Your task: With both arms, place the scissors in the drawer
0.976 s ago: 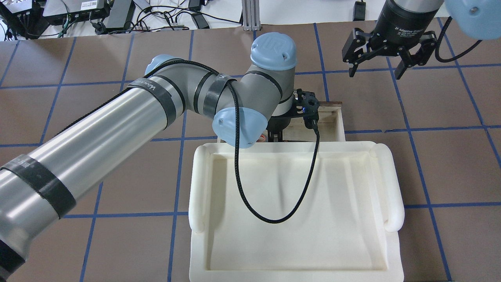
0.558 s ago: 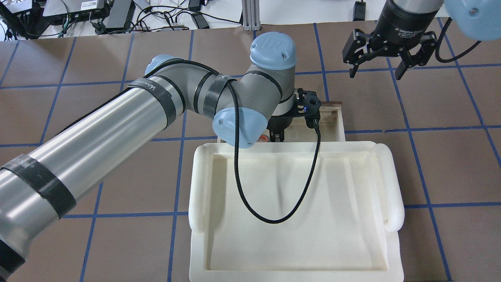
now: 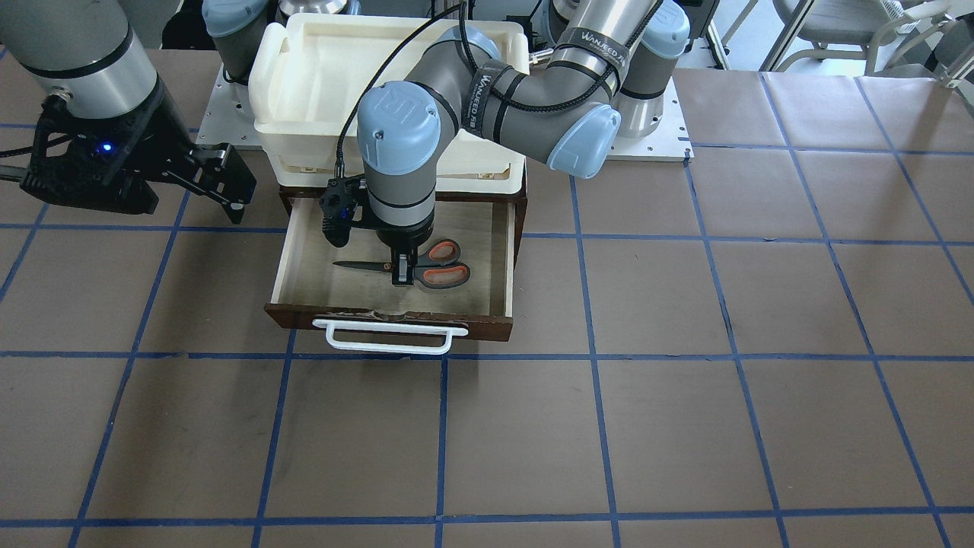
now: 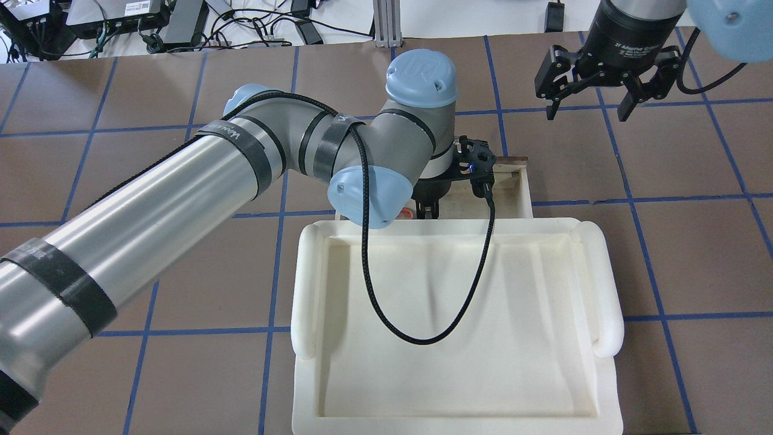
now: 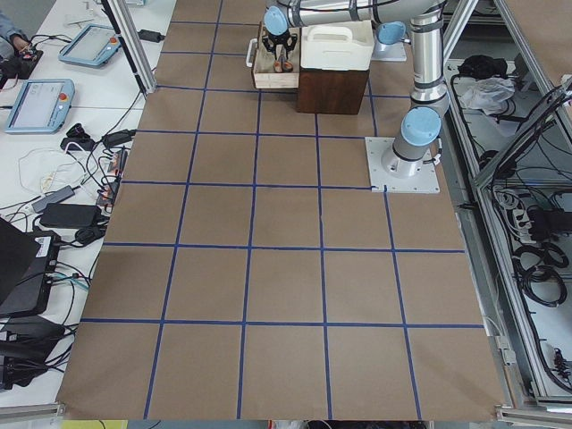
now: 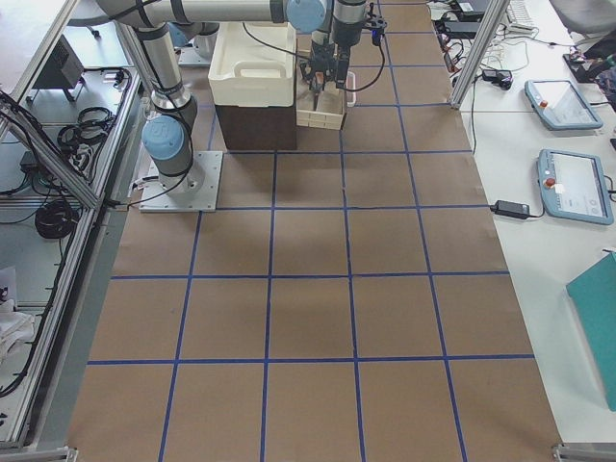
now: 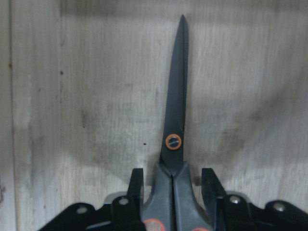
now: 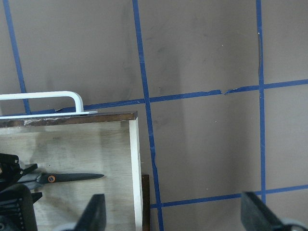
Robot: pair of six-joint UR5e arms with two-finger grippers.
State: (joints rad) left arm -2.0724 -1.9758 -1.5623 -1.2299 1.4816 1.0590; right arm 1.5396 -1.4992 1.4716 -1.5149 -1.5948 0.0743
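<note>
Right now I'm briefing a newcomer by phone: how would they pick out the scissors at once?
Find the cream tray; the open drawer juts out just under it. On its pale floor lie the scissors, straddled by the fingers of the left gripper. Slim blades and grey handles with orange loops set them apart from that black gripper.

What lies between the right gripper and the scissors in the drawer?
One pale side wall of the drawer stands between the right gripper and the scissors, with bare drawer floor beyond it. The right wrist view shows this.
</note>
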